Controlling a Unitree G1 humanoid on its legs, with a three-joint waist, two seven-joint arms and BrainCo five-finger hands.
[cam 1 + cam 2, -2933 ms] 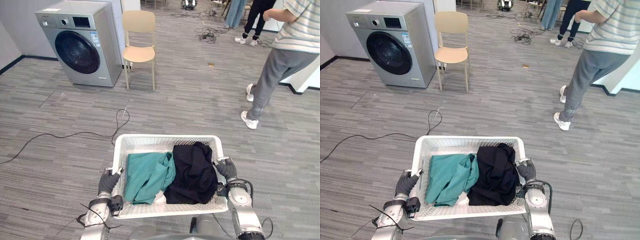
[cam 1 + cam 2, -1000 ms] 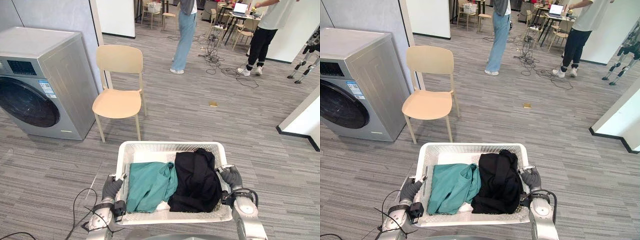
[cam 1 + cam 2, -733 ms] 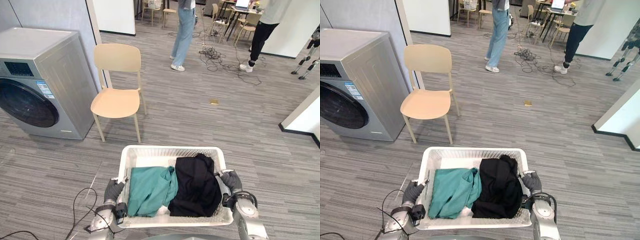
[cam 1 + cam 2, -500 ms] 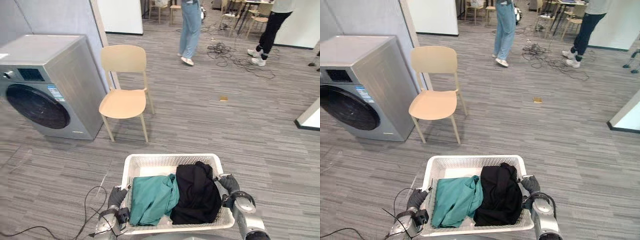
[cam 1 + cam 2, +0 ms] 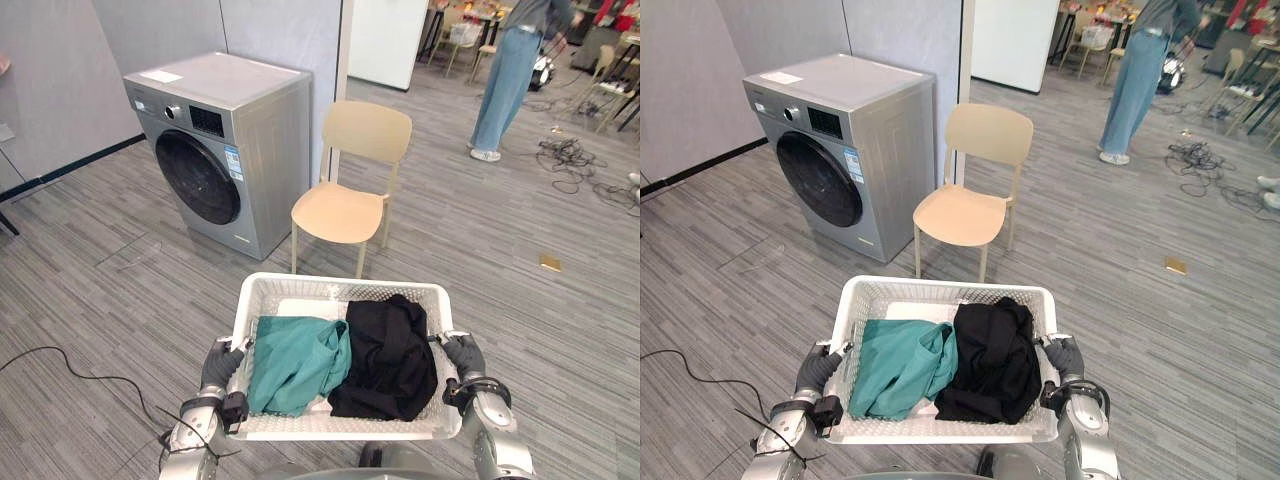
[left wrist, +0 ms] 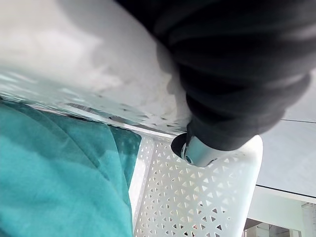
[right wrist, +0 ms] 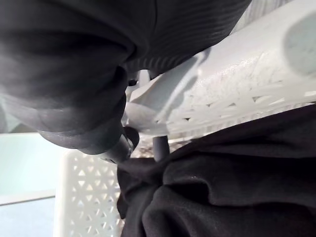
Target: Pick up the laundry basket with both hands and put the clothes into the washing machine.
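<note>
At basket's left rim: left hand clamped on the laundry basket, hooked over the white edge (own wrist view: one silver digit pressed down on the rim plastic).
At basket's right rim: right hand gripping the opposite edge the same way; a digit curls over the rim just beside the black cloth.
Basket: white perforated plastic, held roughly level between the two hands, close in front of the robot.
Teal garment: crumpled in the basket's left half, touching the black one along the middle.
Black garment: heaped in the right half, reaching up to the right wall by the right hand.
Washing machine: silver-grey front loader, ahead and to the left of the basket, back against the grey wall; round dark door closed; well apart from the basket.
Chair: beige, just beside the machine's right side, straight beyond the basket's far rim.
Person: legs in jeans, far background right, well apart from everything above.
</note>
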